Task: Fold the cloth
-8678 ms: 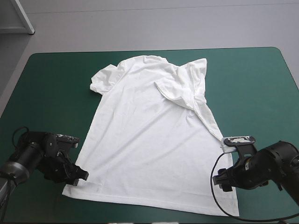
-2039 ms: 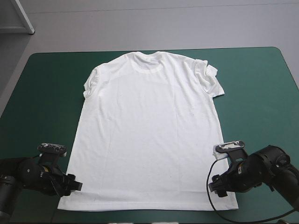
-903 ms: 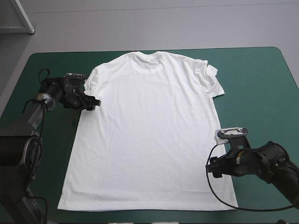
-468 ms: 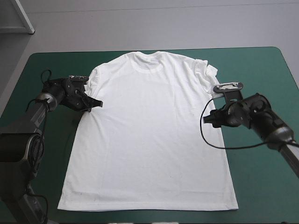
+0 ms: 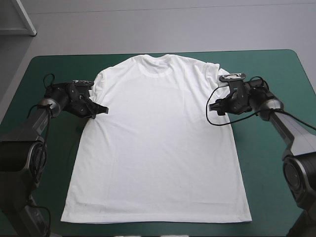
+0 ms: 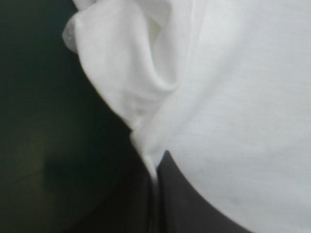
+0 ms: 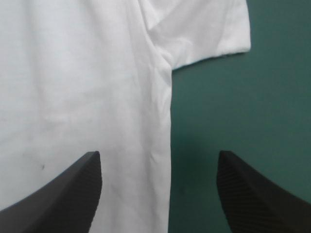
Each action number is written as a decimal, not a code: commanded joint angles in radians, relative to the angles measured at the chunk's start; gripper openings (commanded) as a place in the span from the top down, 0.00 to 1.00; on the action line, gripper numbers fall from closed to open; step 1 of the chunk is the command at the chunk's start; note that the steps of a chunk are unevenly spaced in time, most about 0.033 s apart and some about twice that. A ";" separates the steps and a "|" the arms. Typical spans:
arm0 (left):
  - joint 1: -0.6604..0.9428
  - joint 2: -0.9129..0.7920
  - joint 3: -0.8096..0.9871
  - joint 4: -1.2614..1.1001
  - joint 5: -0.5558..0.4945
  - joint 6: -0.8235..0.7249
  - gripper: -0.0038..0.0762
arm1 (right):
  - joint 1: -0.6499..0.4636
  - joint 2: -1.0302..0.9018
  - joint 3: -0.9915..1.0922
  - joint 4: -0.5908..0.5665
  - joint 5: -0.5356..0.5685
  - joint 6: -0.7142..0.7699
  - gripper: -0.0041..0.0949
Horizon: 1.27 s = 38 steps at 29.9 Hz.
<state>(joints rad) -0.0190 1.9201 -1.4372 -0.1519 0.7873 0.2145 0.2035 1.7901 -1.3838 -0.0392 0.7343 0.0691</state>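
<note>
Left gripper (image 5: 100, 110) is pinching the T-shirt (image 5: 158, 143) at its side edge, just under the sleeve on that side. In the left wrist view its two black fingers (image 6: 187, 208) are meeting at the middle with a thin fold of white cloth caught between them, and that sleeve (image 6: 121, 77) is bunching up in soft folds just ahead of the tips. Right gripper (image 7: 158, 155) is standing wide open and holding nothing. Its two fingers are reaching out on either side of the shirt's other side edge, one over white cloth and one over bare cover, just below the armpit.

Counting up, two arms are working at one table, and one shirt with two short sleeves is lying on it. The shirt is lying spread flat around the middle of the teal-green cover (image 5: 276, 163). Its straight hem (image 5: 158, 220) is running close along the near edge of the table. From there the body is stretching away smooth, with only faint creases. Farther off, both grippers are sitting level with each other at the two sides. Beyond them the right-hand sleeve (image 5: 224, 89) is lying slightly rumpled, and the collar (image 5: 155, 66) is pointing toward the far edge.
</note>
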 commanded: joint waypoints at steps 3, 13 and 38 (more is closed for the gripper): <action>-0.001 -0.049 -0.030 0.003 -0.001 -0.003 0.96 | -0.005 0.070 -0.138 -0.003 0.005 -0.008 0.32; -0.001 -0.049 -0.030 0.001 0.002 -0.009 0.96 | -0.005 0.168 -0.180 0.111 0.035 -0.018 0.44; -0.001 -0.183 -0.692 0.014 0.194 -0.025 0.96 | -0.005 -0.114 -0.694 -0.016 0.140 -0.014 0.98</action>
<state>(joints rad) -0.0190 1.8078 -1.9951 -0.1367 0.9946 0.1948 0.2019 1.7628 -1.9906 -0.0243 0.9210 0.0588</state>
